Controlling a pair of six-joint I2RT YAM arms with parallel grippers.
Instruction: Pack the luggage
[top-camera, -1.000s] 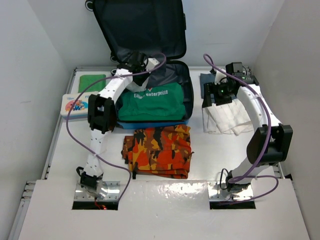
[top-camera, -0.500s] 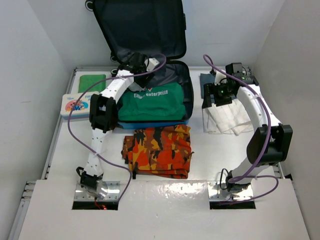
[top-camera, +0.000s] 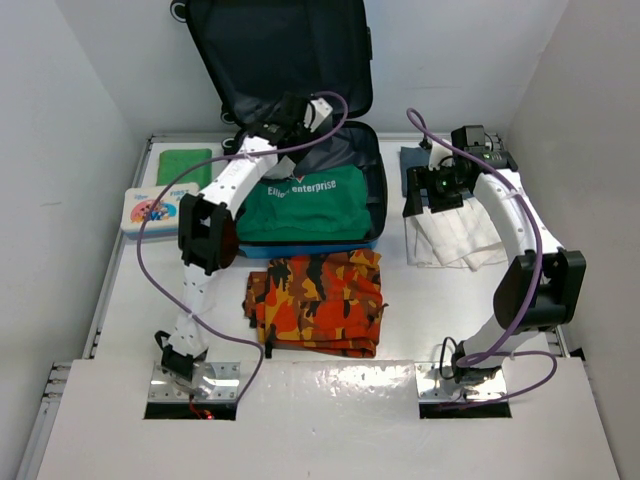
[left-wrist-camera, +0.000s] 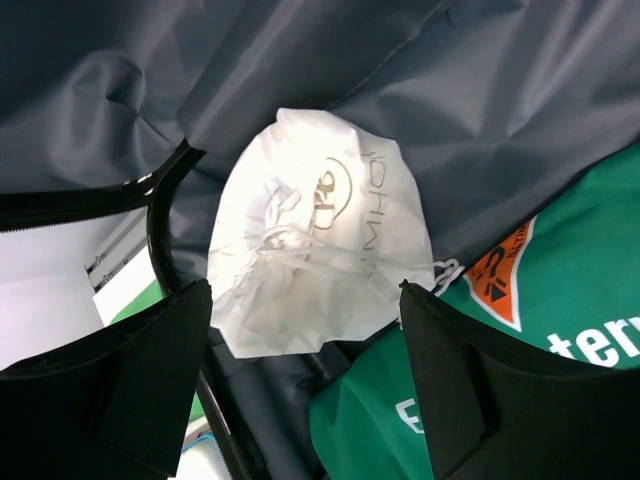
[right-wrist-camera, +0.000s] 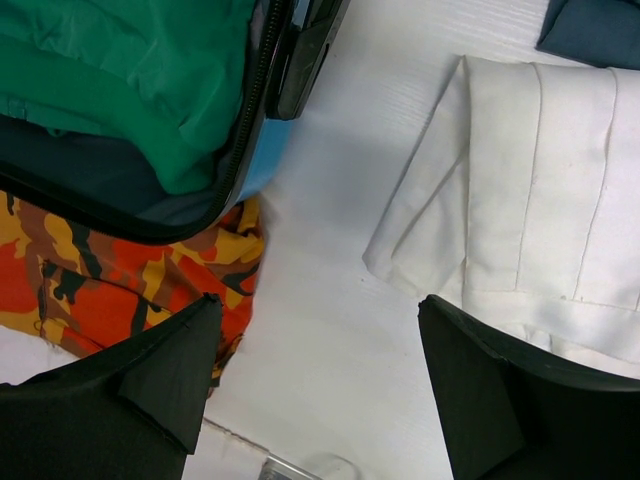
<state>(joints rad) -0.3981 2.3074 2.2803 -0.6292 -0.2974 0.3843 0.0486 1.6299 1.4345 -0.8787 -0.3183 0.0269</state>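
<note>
Top view: the luggage (top-camera: 378, 190) lies open at upper centre with its lid raised, and the left claw (top-camera: 300, 108) hangs over its rear. Left wrist: jaws apart, a white bag (left-wrist-camera: 310, 250) lying free below them. Right wrist: the right claw (right-wrist-camera: 320, 300) is also apart, white cloth (right-wrist-camera: 540, 200) just to its right, luggage at upper left.
</note>
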